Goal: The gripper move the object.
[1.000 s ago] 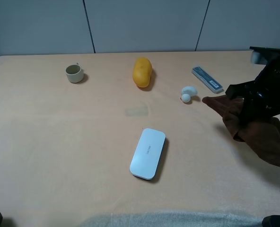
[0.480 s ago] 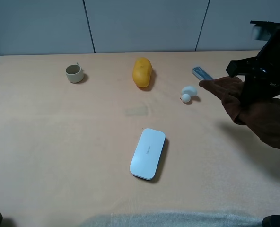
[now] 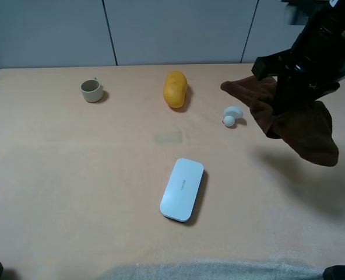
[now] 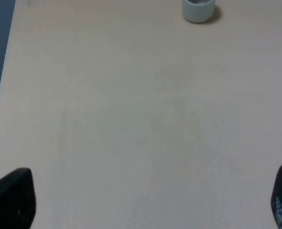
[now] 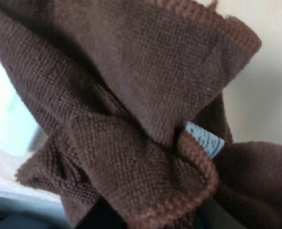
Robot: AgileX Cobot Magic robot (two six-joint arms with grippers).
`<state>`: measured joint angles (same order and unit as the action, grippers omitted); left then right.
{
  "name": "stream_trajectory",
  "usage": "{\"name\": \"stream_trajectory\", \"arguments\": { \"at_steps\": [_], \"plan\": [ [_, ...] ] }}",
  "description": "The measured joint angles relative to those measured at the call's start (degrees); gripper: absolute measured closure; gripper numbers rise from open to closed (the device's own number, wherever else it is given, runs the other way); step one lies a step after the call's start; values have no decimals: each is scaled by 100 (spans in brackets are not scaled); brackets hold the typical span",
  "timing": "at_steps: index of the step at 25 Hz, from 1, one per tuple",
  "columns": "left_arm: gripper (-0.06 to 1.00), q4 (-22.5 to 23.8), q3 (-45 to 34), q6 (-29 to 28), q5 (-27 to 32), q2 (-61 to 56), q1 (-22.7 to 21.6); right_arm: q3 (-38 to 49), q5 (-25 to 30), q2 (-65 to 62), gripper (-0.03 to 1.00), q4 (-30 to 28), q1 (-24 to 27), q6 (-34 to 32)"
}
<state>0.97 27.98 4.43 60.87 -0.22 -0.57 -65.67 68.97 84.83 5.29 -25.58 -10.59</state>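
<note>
My right gripper [image 3: 289, 99] is shut on a brown knitted cloth [image 3: 295, 119] and holds it in the air above the right side of the table. The cloth hangs down and spreads left toward a small white object [image 3: 231, 115]. In the right wrist view the cloth [image 5: 131, 119] fills the frame and hides the fingers; a small white label [image 5: 204, 138] shows on it. My left gripper [image 4: 146, 205] is open, with only its two dark fingertips [image 4: 12, 198] showing over bare table.
On the beige table [image 3: 73, 175] are a small greenish cup [image 3: 91, 90], also in the left wrist view [image 4: 198, 9], an orange-yellow fruit [image 3: 175, 88], and a white flat case [image 3: 182, 188] near the middle front.
My right gripper has risen and moved left and toward the back with the brown cloth, which now covers the grey remote-like object seen earlier. Nothing else has moved.
</note>
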Motion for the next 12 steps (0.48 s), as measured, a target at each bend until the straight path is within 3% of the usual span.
{"name": "stream_trajectory", "arguments": {
  "at_steps": [12],
  "plan": [
    [-5,0,0,0,0,0,0,-1193,57,695,84,-76,-935,-276]
  ]
}}
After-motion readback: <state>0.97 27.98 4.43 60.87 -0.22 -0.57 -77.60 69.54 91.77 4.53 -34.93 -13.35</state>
